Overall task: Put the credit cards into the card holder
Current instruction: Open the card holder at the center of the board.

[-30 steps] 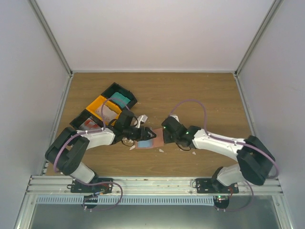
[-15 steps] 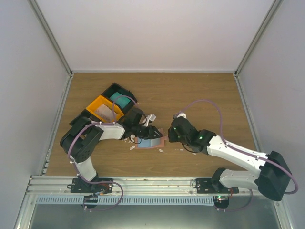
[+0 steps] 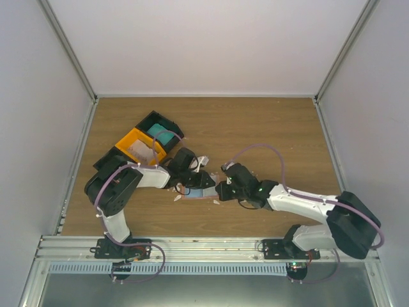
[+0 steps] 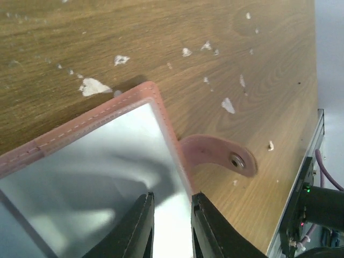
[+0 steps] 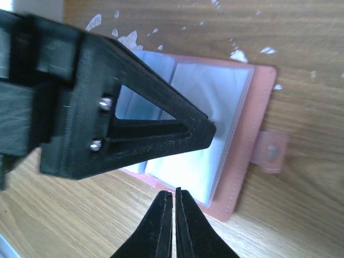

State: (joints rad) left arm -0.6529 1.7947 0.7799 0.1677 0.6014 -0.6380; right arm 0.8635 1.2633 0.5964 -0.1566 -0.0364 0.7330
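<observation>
The salmon-pink card holder (image 3: pixel 199 194) lies open on the table, clear sleeves up. It also shows in the left wrist view (image 4: pixel 97 121) and the right wrist view (image 5: pixel 252 118). My left gripper (image 3: pixel 203 181) is over its sleeves, jaws a little apart (image 4: pixel 172 196), with one finger (image 5: pixel 161 129) lying across the sleeves. My right gripper (image 3: pixel 219 190) is shut, its tips (image 5: pixel 171 191) at the holder's near edge. A teal card (image 3: pixel 161 134) lies in a black bin. A pale card (image 3: pixel 142 150) lies in the orange bin. No red card shows.
The orange bin (image 3: pixel 131 137) and black bins (image 3: pixel 153 118) stand at the left rear, close behind my left arm. Small white scraps (image 4: pixel 94 86) are scattered on the wood round the holder. The holder's snap strap (image 4: pixel 215 153) sticks out to one side.
My right gripper has moved back left to the holder's edge after pulling away. My left gripper has shifted slightly further over the holder.
</observation>
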